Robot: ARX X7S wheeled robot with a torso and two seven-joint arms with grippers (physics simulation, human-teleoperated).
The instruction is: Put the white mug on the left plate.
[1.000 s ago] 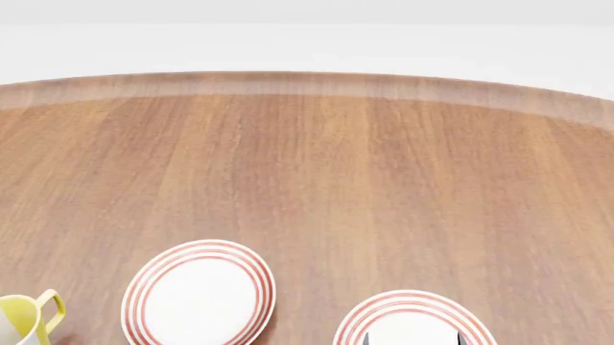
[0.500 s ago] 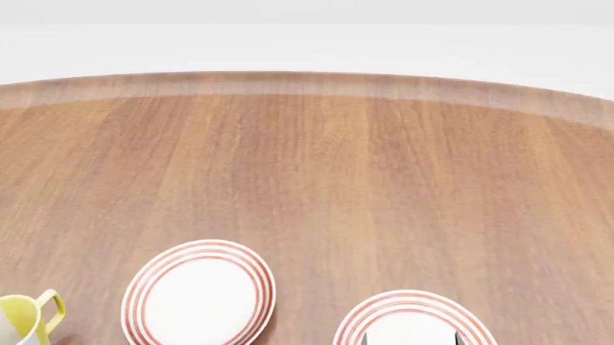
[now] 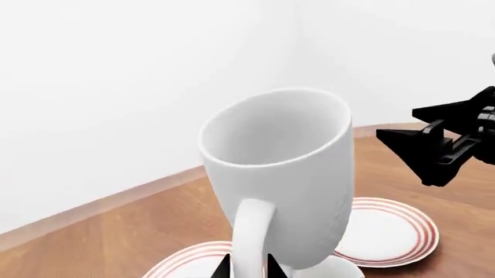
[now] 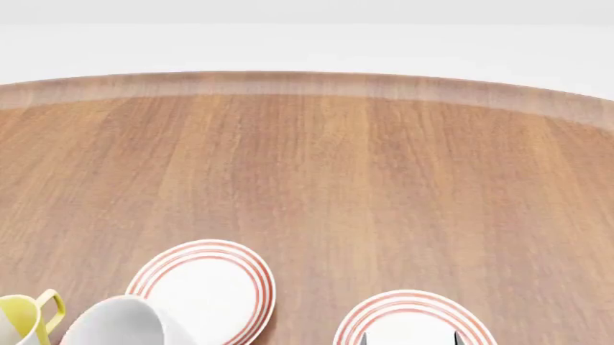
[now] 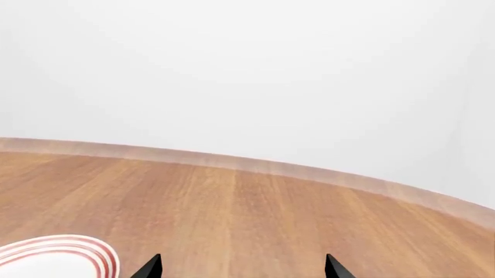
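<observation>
Newly risen into the head view's lower left, the white mug (image 3: 282, 179), its handle pinched in the left hand (image 3: 249, 267), hangs tilted, mouth upward, just short of the left plate (image 4: 203, 291), one of two ringed plates beside one yellow mug (image 4: 27, 316), while the right hand (image 5: 241, 267) is spread empty above the tabletop (image 4: 317, 180).

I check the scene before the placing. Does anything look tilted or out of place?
Yes: the white mug leans, not upright, held by its handle in the left gripper beside the left plate. Both plates look undamaged.
</observation>
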